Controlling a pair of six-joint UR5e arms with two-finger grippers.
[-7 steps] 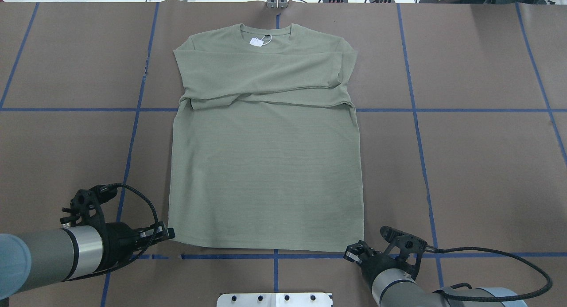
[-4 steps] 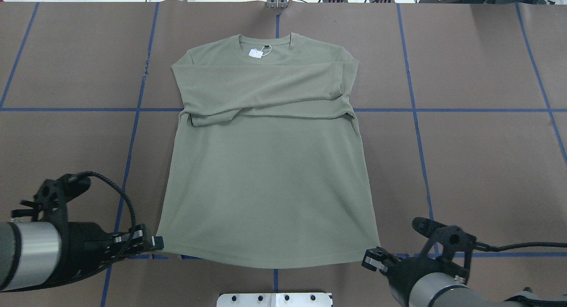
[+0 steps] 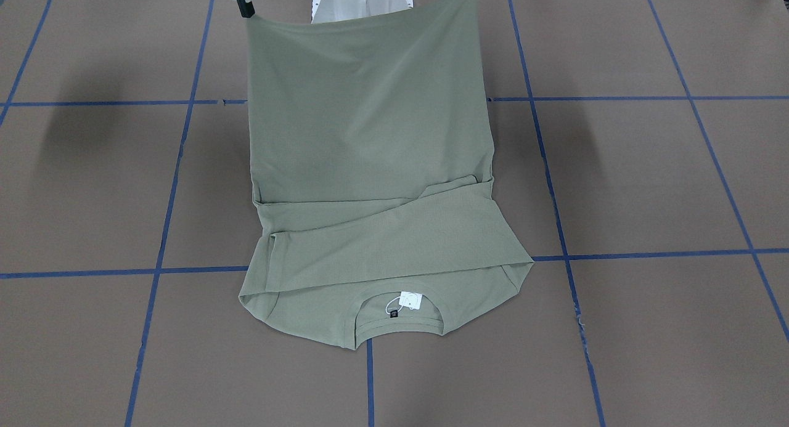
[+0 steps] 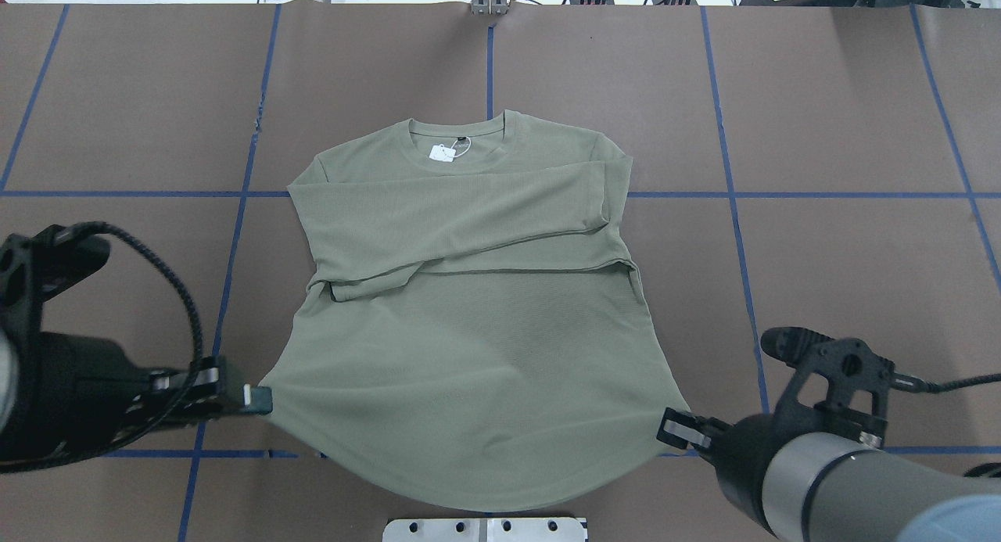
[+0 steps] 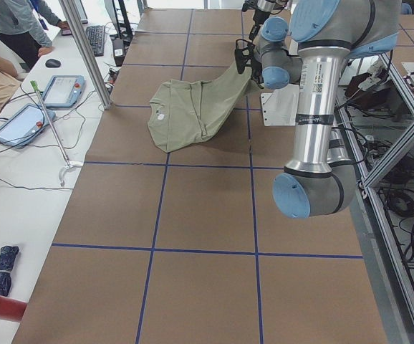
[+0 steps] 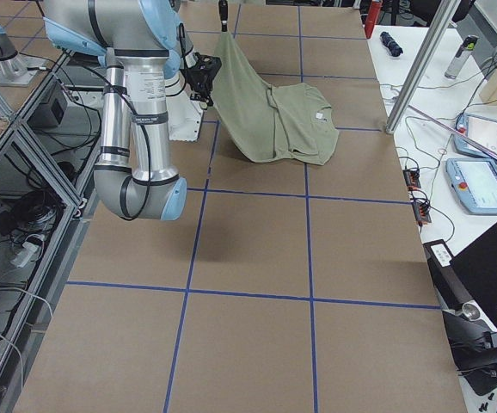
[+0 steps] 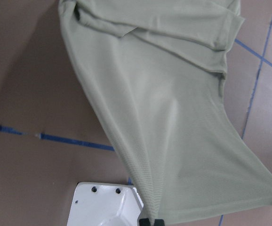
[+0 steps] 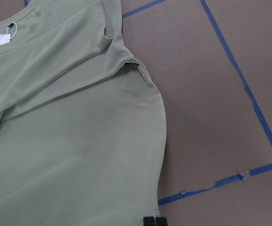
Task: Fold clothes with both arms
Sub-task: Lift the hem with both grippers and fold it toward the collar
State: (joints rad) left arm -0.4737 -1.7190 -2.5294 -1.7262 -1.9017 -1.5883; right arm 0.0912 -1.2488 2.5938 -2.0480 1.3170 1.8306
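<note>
The pale sage-green shirt (image 4: 469,331) lies front up, its sleeves folded across the chest and a white tag (image 4: 443,152) at the neck. Its collar end rests on the table and its hem is lifted off it. My left gripper (image 4: 262,399) is shut on the hem's left corner. My right gripper (image 4: 669,430) is shut on the right corner. In the front-facing view the shirt (image 3: 370,137) rises toward the right gripper (image 3: 245,8). The left wrist view shows the cloth (image 7: 173,117) stretched from its fingertips (image 7: 144,221). The right wrist view shows the hem (image 8: 70,141) at its fingertips (image 8: 148,221).
The brown table cover (image 4: 844,120) carries a grid of blue tape lines. The white pedestal base (image 4: 485,529) sits at the near edge, under the lifted hem. Operators' desks with tablets (image 6: 481,163) and a person (image 5: 21,29) flank the far side.
Both grippers have risen with the hem corners. The whole shirt has slid toward the robot, and its collar has moved away from the far edge.
</note>
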